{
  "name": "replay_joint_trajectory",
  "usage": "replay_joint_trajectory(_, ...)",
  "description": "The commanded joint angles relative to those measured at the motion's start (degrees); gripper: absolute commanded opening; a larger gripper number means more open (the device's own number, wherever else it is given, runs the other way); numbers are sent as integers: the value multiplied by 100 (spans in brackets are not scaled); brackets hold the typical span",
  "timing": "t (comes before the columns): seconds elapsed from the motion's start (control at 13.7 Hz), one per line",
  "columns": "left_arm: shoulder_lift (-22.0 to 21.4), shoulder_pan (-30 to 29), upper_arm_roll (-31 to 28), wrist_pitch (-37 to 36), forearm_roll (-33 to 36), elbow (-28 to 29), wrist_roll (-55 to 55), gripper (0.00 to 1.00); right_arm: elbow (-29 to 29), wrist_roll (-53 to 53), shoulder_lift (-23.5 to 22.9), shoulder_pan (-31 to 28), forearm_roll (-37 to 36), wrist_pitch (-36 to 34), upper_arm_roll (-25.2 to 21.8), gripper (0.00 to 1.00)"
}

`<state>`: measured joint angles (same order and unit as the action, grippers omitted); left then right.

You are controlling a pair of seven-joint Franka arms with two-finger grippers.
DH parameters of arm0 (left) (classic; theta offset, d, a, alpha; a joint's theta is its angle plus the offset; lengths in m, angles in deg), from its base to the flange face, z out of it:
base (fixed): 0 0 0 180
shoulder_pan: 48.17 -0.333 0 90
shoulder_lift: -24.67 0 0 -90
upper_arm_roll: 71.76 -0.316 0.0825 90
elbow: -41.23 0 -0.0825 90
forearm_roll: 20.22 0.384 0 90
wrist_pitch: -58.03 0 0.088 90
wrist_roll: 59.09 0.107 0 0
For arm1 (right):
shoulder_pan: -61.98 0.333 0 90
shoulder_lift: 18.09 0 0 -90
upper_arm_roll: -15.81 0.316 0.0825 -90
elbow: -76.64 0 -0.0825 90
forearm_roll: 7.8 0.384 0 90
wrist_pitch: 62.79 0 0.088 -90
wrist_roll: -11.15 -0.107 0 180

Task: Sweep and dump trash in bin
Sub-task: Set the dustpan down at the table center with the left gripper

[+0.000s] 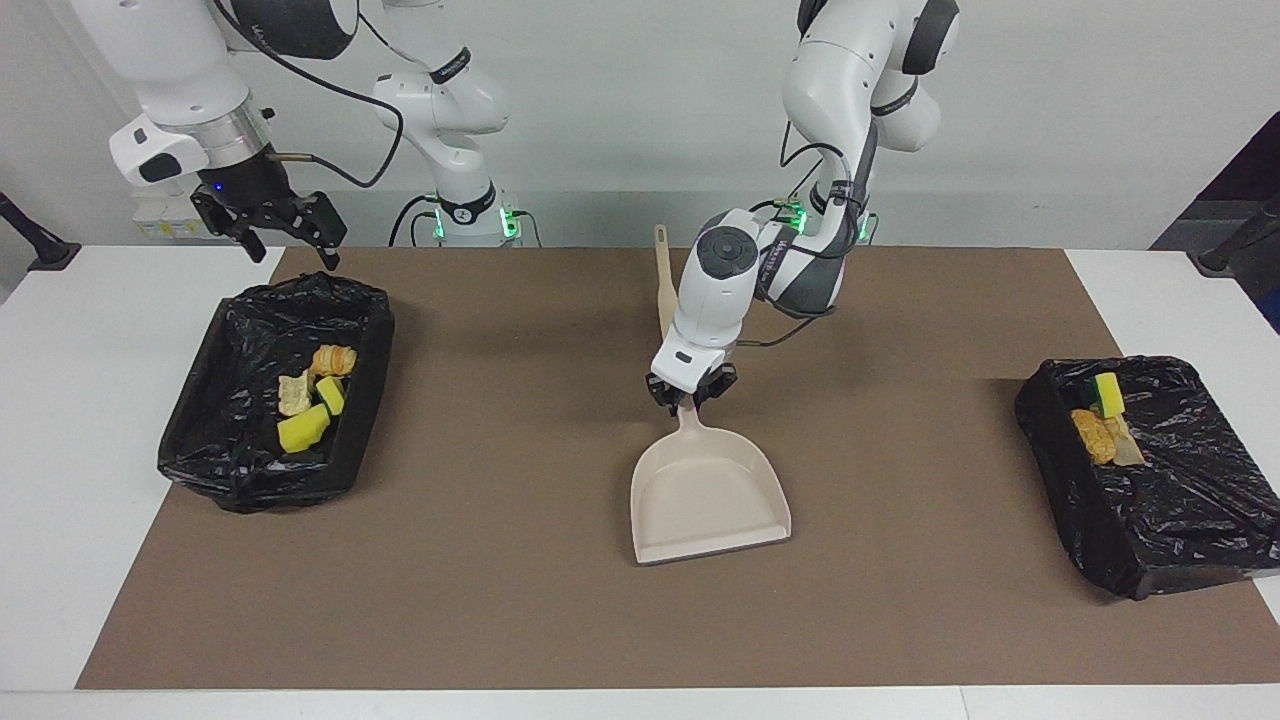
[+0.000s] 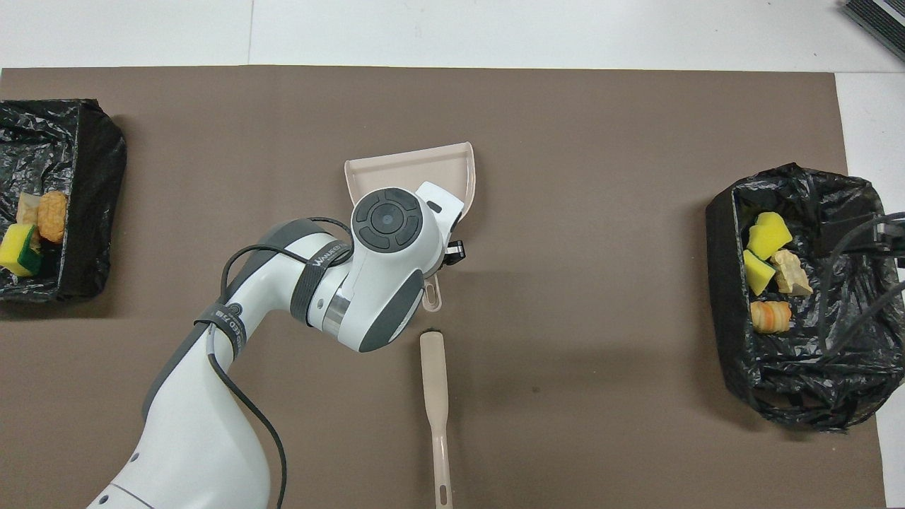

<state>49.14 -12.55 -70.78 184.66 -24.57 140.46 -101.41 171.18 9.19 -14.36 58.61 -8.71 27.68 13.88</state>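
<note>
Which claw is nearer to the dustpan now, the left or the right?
The left claw: it is at the dustpan handle. The right claw hangs over the edge of the bin at its end.
</note>
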Motion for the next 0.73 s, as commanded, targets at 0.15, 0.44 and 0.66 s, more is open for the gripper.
replay_joint_trajectory(0.15, -309, -231, -107, -24, -57, -88, 995, 100, -639, 293, 75, -33, -103, -1126, 140, 100)
replay_joint_trajectory(0.44, -811, -705, -116, -463, -57, -61, 2349, 100, -191, 336, 374, 47, -173, -646, 166, 100)
replay_joint_trajectory(0.66, -1302, -1328, -116, -884, -57, -44, 3192, 100, -165, 337, 374, 55, -331, -460, 184, 100)
